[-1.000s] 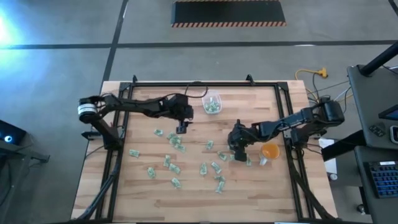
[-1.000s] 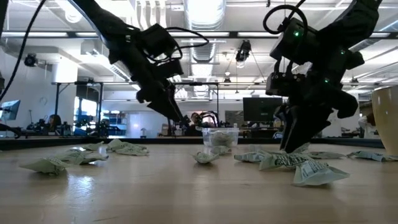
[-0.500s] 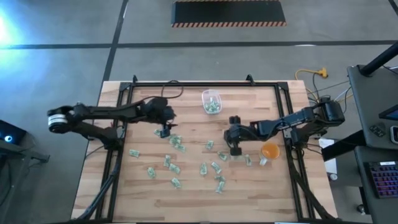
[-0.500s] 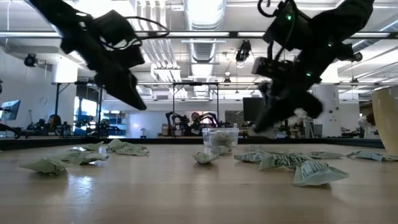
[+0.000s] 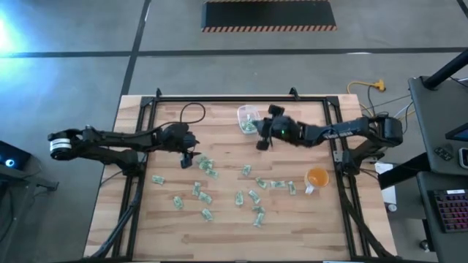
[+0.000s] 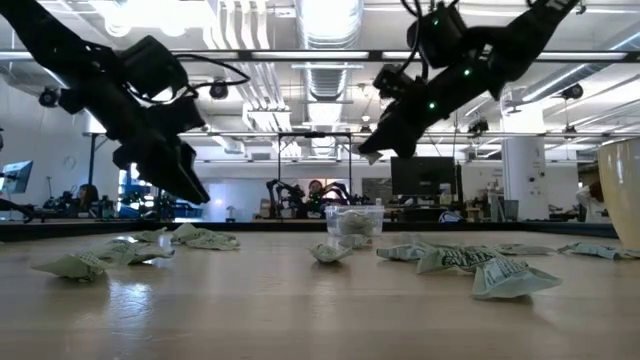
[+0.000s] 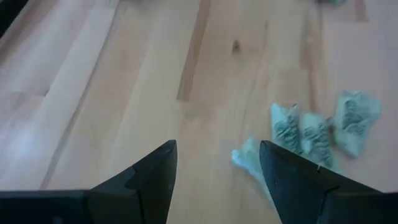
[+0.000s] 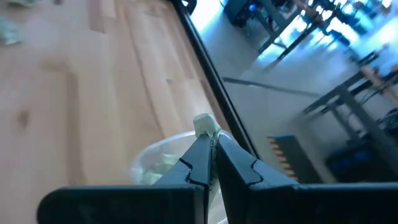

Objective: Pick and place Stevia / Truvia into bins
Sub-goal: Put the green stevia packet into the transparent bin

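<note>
Clear tub (image 5: 249, 119) holds several packets (image 5: 250, 126); orange cup (image 5: 316, 177) stands apart.

Grey concrete floor (image 5: 66, 80), striped mat (image 5: 269, 16)

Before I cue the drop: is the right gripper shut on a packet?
Yes. The right gripper is shut, a packet pinched at its tips, above the bin.

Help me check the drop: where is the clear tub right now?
In the high view the clear tub sits near the table's far edge, about mid-width, with the right hand shut on a packet just beside it.
</note>
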Tool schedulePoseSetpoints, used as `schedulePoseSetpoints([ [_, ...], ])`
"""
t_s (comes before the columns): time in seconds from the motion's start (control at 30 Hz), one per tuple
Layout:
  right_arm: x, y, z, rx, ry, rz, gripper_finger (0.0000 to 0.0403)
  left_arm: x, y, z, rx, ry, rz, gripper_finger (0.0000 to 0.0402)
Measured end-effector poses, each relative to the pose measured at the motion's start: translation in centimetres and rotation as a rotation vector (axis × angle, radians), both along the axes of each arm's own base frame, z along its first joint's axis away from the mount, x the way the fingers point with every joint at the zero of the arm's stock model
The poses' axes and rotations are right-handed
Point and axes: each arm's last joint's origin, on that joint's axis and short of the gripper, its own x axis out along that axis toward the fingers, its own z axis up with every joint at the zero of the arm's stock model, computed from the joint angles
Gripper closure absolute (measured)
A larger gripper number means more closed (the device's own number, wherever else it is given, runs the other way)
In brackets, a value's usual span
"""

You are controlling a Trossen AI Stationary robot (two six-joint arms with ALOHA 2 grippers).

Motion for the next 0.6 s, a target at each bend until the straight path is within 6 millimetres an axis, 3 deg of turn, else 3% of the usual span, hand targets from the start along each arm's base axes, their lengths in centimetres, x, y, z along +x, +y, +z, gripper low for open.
schedulePoseSetpoints([
  [0.17,0.2,-3.0,-1.2,0.111,-0.012,0.013,0.0390,0.3,-0.2,0.3,-0.054,-0.035,-0.076,0.0189],
  [0.37,2.0,-5.4,-3.5,0.167,0.034,-0.030,0.0390,0.5,-0.2,0.2,-0.067,-0.054,-0.098,0.0189],
  [0.47,2.8,-6.0,-4.2,0.194,0.084,-0.040,0.0385,0.5,-0.2,0.2,-0.067,-0.055,-0.099,0.0189],
  [0.6,3.5,-6.2,-4.3,0.258,0.185,-0.048,0.0348,0.4,-0.3,0.1,-0.074,-0.050,-0.104,0.0189],
])
